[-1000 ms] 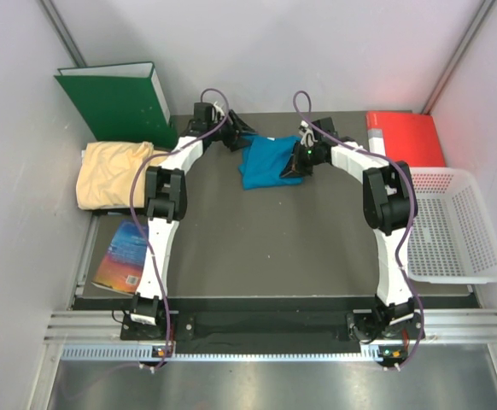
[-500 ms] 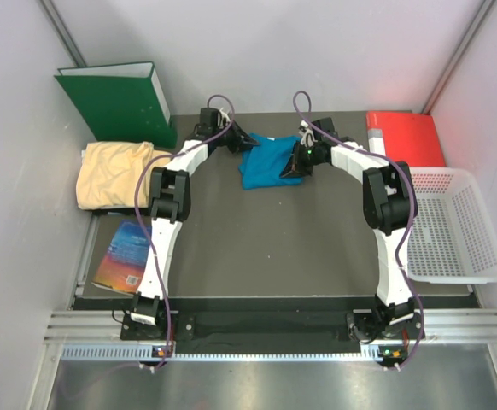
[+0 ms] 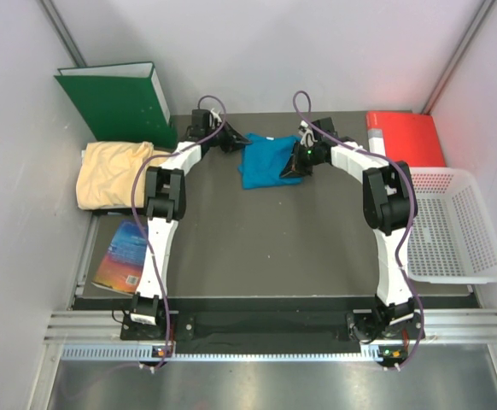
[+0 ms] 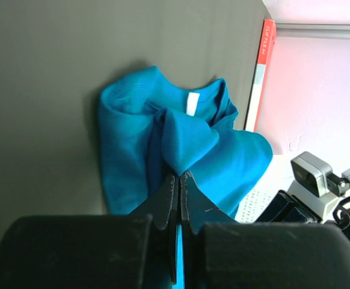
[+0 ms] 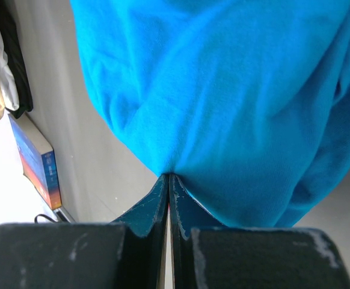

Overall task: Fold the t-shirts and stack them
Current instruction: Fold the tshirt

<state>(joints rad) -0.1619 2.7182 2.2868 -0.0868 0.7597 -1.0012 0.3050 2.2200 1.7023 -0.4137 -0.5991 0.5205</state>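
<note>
- The teal t-shirt (image 3: 264,162) lay bunched at the far middle of the table (image 3: 257,248), between both arms.
- The left gripper (image 4: 179,178) pinched a raised fold on its left side. The right gripper (image 5: 169,177) pinched the opposite edge.
- The cloth ran crosswise from pinch to pinch, both arms equally near.
- It looked soft, matte and creased. The pale yellow t-shirt (image 3: 112,173) sat crumpled well apart, far left.

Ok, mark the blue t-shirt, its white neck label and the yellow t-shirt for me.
blue t-shirt (image 3: 261,166): top view, middle of the bunched cloth.
white neck label (image 4: 192,103): left wrist view, centre of the label.
yellow t-shirt (image 3: 112,175): top view, middle of the heap.
</note>
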